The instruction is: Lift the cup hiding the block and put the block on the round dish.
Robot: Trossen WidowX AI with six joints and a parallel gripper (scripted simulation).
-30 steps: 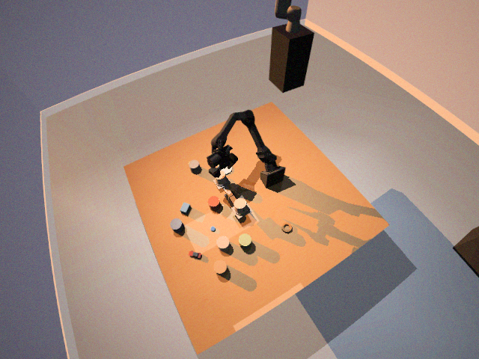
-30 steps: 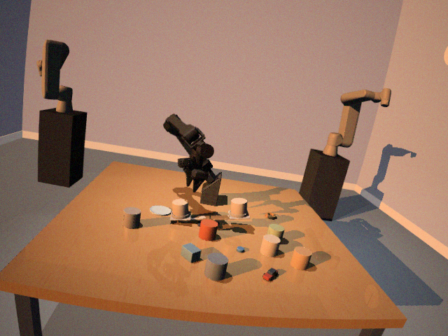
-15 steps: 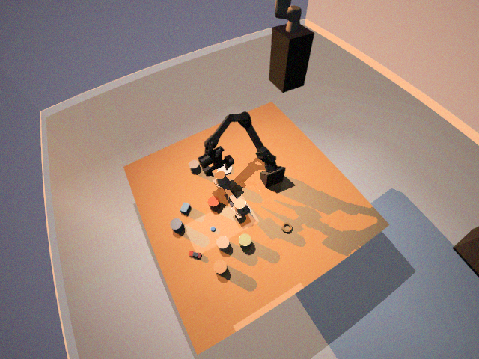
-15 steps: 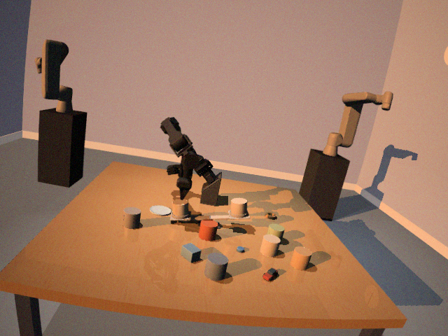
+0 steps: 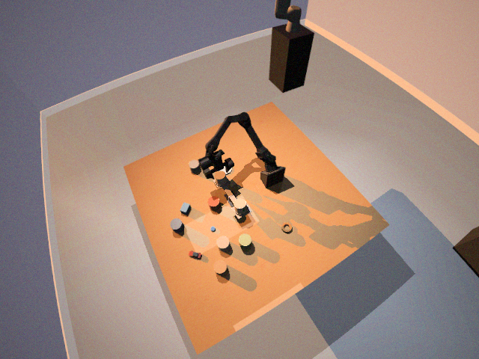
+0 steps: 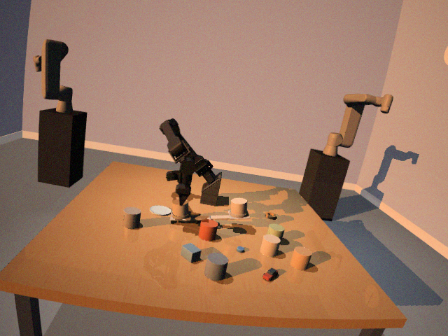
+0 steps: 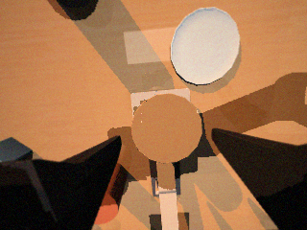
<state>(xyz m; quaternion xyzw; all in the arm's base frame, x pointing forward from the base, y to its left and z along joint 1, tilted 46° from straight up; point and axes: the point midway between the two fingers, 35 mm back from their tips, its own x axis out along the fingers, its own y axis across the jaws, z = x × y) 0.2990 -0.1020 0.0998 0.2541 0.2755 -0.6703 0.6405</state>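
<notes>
One pale cup (image 5: 219, 176) (image 6: 180, 211) (image 7: 167, 115) stands upright on the balance end beside the round dish. The matching cup (image 5: 240, 204) (image 6: 239, 207) stands upright on the other end of the balance (image 6: 220, 217) (image 7: 169, 211). The white round dish (image 6: 160, 210) (image 7: 205, 46) has nothing on it. My gripper (image 7: 166, 136) is open, pointing down over the dish-side cup. Its fingertips are on opposite sides of that cup, near its top, with a gap on each side in the wrist view. No block shows. Which end of the balance is lower is hard to tell.
A red cylinder (image 5: 213, 202) (image 6: 208, 230) stands close beside the balance. A grey cylinder (image 5: 194, 167) (image 6: 131, 218) stands beyond the dish. A blue box (image 6: 190, 252), another grey cylinder (image 6: 215, 266), a toy car (image 6: 270, 274) and a ring (image 5: 287, 226) are farther off.
</notes>
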